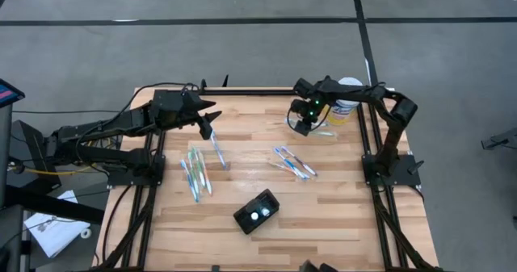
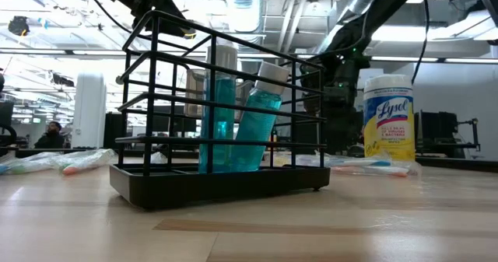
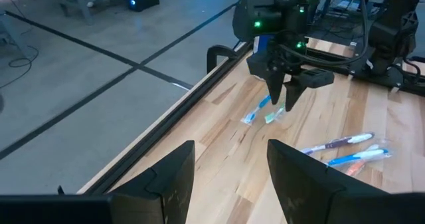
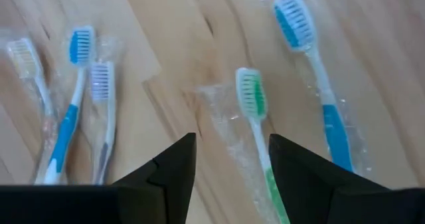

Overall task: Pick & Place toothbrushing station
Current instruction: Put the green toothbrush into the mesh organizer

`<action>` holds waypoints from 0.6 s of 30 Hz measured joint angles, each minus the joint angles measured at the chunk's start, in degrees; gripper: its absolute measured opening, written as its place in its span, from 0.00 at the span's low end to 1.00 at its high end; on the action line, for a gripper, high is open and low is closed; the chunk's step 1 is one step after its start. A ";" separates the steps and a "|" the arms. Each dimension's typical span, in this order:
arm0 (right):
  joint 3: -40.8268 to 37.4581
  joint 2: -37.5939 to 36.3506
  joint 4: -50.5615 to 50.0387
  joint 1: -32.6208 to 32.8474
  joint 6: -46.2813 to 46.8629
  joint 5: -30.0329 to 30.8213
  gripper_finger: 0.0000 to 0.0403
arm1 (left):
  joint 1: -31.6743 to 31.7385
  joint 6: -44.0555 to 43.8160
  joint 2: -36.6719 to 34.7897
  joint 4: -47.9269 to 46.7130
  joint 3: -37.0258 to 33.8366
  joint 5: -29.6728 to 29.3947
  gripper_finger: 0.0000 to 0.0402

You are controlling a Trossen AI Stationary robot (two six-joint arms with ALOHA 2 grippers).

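The toothbrushing station (image 1: 257,211), a small black holder with pale spots on top, stands near the table's front edge. In the low view it is a black wire rack (image 2: 218,176) holding two teal bottles. My right gripper (image 4: 229,167) is open and points down, just above a wrapped green toothbrush (image 4: 252,111) that lies flat on the wood beside a blue one (image 4: 312,71). In the high view the right gripper (image 1: 302,127) is just right of the middle. My left gripper (image 3: 229,177) is open and empty above the table's far left (image 1: 208,127).
More wrapped toothbrushes lie in a group at the left (image 1: 195,173), one alone (image 1: 218,152), and a group at the middle (image 1: 292,163). A white-and-yellow wipes canister (image 1: 347,104) stands at the far right corner, behind my right gripper. Bare wood surrounds the holder.
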 joint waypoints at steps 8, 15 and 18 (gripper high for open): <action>-0.04 0.00 1.41 -1.06 2.12 1.03 0.45 | 0.00 0.52 0.00 -0.04 0.00 0.15 0.45; -4.59 0.00 3.52 1.46 5.79 -0.11 0.45 | 0.00 0.21 -0.01 0.02 -1.65 1.47 0.45; -6.16 0.00 5.02 2.61 6.67 -0.02 0.44 | 0.00 -1.40 0.02 0.03 -3.85 2.80 0.45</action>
